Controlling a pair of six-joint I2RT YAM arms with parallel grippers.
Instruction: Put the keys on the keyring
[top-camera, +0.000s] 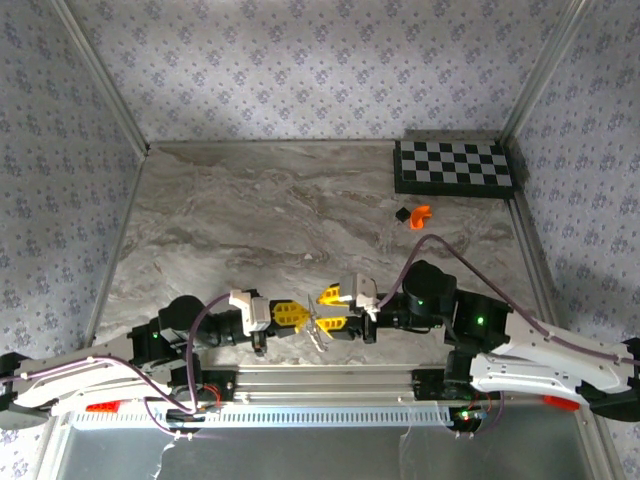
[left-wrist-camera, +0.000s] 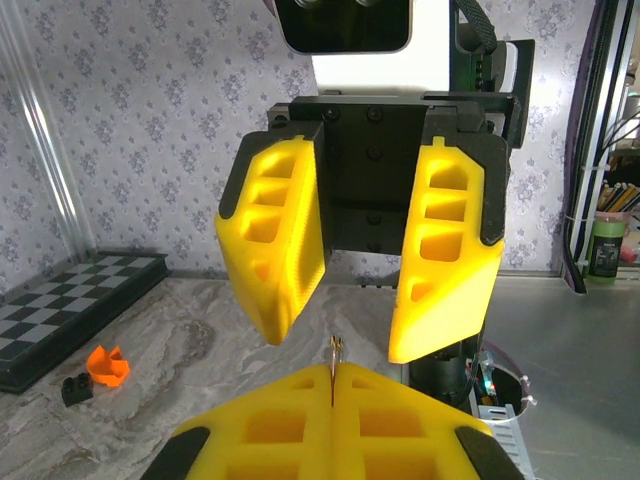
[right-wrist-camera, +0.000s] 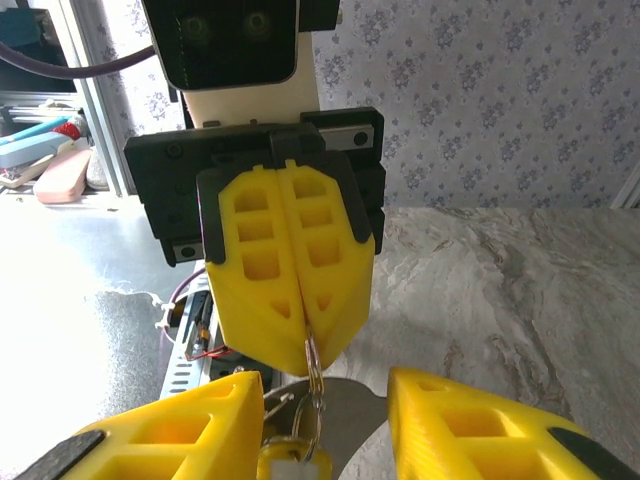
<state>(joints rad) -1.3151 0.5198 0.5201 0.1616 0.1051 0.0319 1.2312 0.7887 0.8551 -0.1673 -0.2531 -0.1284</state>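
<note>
The thin silver metal keyring (right-wrist-camera: 313, 365) sits at lower centre of the right wrist view. It is pinched edge-on at the very tips of the left gripper (right-wrist-camera: 300, 335), whose yellow pads (right-wrist-camera: 260, 260) are pressed shut on it. In the top view it lies low centre, between the two arms (top-camera: 318, 330). Just below it hang a flat silvery key (right-wrist-camera: 345, 408) and what looks like a yellow-headed key (right-wrist-camera: 285, 462); whether either is threaded on the loop I cannot tell. The right gripper (right-wrist-camera: 325, 425) stands partly open on either side of them, holding nothing. As I judge it, the risk is the shallow grip. A push from the right gripper could twist the ring or pop it out, dropping ring and keys onto the grey marbled table (top-camera: 260, 210). Closing off-centre could also nip the ring instead of a key.
</note>
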